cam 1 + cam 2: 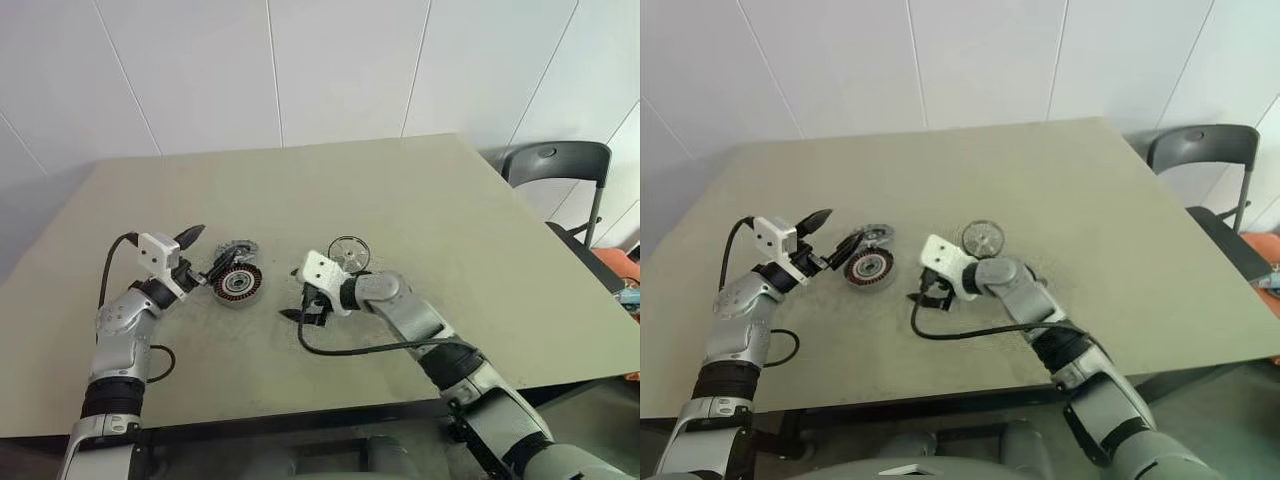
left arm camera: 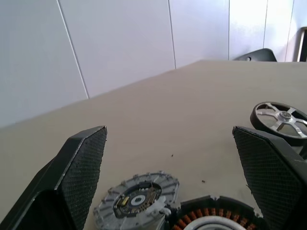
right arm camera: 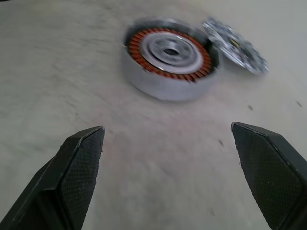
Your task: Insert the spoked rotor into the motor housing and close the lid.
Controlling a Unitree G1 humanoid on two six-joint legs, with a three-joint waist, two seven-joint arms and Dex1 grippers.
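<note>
The motor housing [image 1: 240,285], a round ring with copper-red coils inside, sits on the table left of centre. The grey notched lid [image 1: 238,248] rests just behind it, tilted against its rim. The spoked rotor [image 1: 349,252] lies flat farther right. My left gripper [image 1: 206,251] hovers open just left of the housing and lid, nothing between its fingers. My right gripper [image 1: 303,312] is open and empty to the right of the housing, pointing at it, with the rotor behind its wrist. The right wrist view shows the housing [image 3: 168,57] and the lid [image 3: 235,45] ahead.
The beige table [image 1: 420,200] has bare surface all around the parts. A dark chair [image 1: 560,165] stands past the table's far right corner. Black cables trail from both wrists over the near part of the table. A white panelled wall stands behind.
</note>
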